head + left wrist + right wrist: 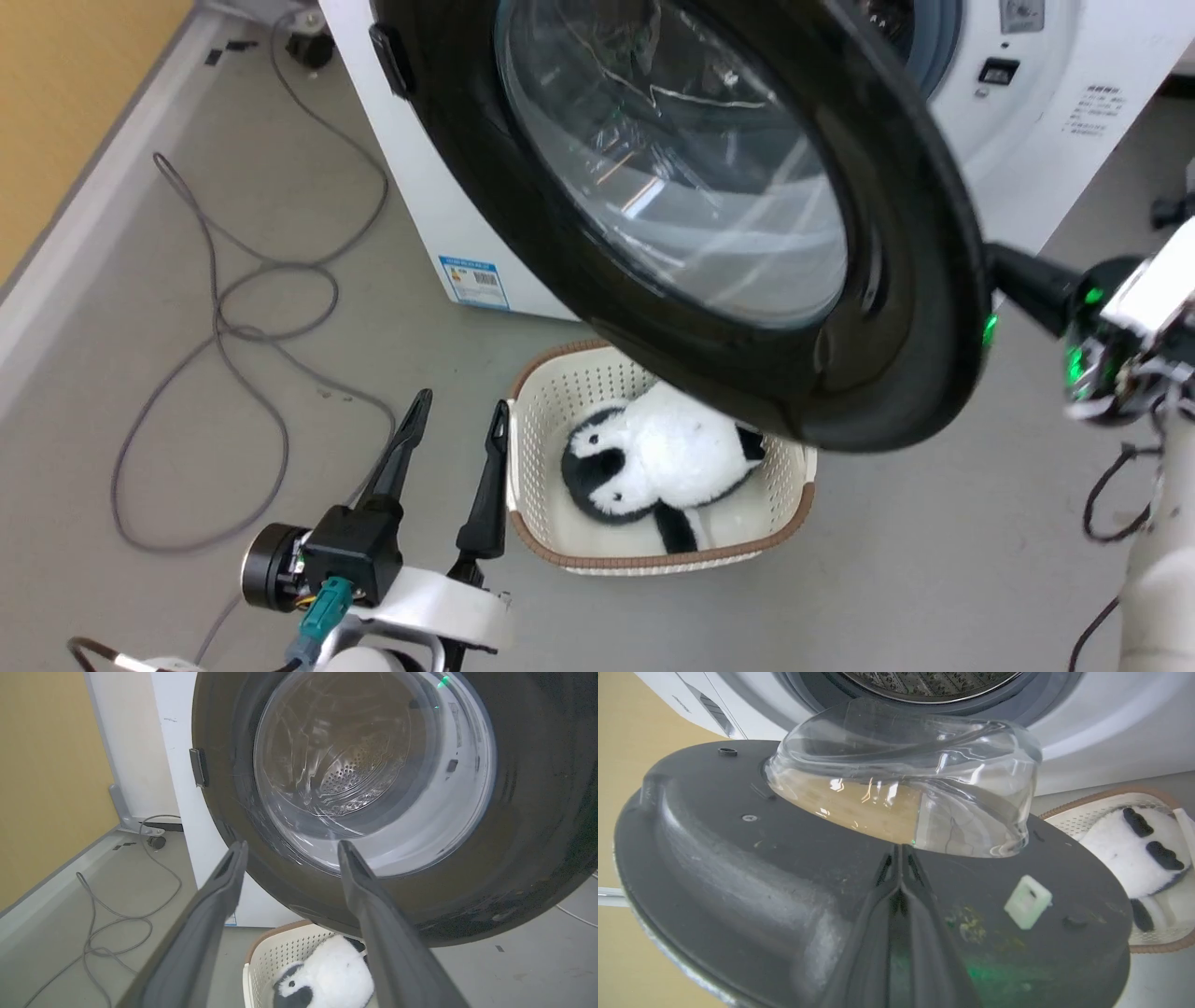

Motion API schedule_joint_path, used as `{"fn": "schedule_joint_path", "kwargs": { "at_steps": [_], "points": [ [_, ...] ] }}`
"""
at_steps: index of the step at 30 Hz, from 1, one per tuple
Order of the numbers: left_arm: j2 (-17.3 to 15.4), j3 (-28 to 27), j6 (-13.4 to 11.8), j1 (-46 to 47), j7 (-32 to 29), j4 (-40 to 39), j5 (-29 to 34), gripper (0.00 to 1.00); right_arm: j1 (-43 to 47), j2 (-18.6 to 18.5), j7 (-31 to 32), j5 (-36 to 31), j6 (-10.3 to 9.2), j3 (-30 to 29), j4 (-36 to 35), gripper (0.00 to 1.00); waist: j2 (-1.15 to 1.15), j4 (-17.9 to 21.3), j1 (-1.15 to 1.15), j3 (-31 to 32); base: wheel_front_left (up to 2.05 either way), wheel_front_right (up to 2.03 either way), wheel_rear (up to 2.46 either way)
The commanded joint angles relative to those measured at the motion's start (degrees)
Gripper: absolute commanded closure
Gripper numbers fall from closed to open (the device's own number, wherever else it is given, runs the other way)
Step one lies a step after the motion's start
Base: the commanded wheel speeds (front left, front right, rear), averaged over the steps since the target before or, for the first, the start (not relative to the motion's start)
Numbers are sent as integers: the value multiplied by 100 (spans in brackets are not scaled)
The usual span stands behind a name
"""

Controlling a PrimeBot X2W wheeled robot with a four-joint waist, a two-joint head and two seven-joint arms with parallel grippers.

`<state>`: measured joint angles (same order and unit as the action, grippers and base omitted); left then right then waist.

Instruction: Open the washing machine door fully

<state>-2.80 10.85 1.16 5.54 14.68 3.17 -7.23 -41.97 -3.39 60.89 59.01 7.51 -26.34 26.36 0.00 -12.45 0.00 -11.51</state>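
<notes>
1. Grey floor point(934, 560), yellow wall along its left edge. The washing machine point(1027, 121) stands on it, with a basket point(653, 563) holding a plush penguin point(663, 457) at its front edge.
2. The washing machine door point(896, 233) stands partly open above the basket.
3. Your right gripper point(901, 858), pinched together and empty, presses the door's dark inner face, likely to push it wider.
4. Your left gripper point(463, 403) hovers spread, holding nothing.

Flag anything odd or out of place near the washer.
Basket with a plush penguin sits on the floor right beneath the swung-out door. Loose grey cable sprawls across the floor left of the machine. Yellowish grime speckles the door's inner face.
</notes>
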Motion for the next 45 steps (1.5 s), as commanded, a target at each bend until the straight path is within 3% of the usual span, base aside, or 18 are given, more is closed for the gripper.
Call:
{"fn": "schedule_joint_path", "kwargs": {
  "at_steps": [1, 17, 27, 45],
  "points": [
    [-8, -31, 6, -88, 32, 3, 20, 0, 204, 51, -58, 121, -2, 145, -69, 100, 0, 6, 0, 79, 0, 0, 0],
    [-8, -206, 56, -430, 32, 36, -56, 0, 1694, 51, -667, 1477, -2, 1558, -870, 100, 0, -122, 0, 609, 0, 0, 0],
    [-8, -201, 81, -550, 32, 61, -86, 0, 2570, 51, -1245, 2265, -2, 2762, -1495, 100, 0, -407, 0, 774, 0, 0, 0],
    [-8, -200, 121, -699, 32, 127, -84, 0, 3060, 51, -1849, 2575, -2, 3943, -1878, 100, 0, -947, 0, 969, 0, 0, 0]
  ]
}}
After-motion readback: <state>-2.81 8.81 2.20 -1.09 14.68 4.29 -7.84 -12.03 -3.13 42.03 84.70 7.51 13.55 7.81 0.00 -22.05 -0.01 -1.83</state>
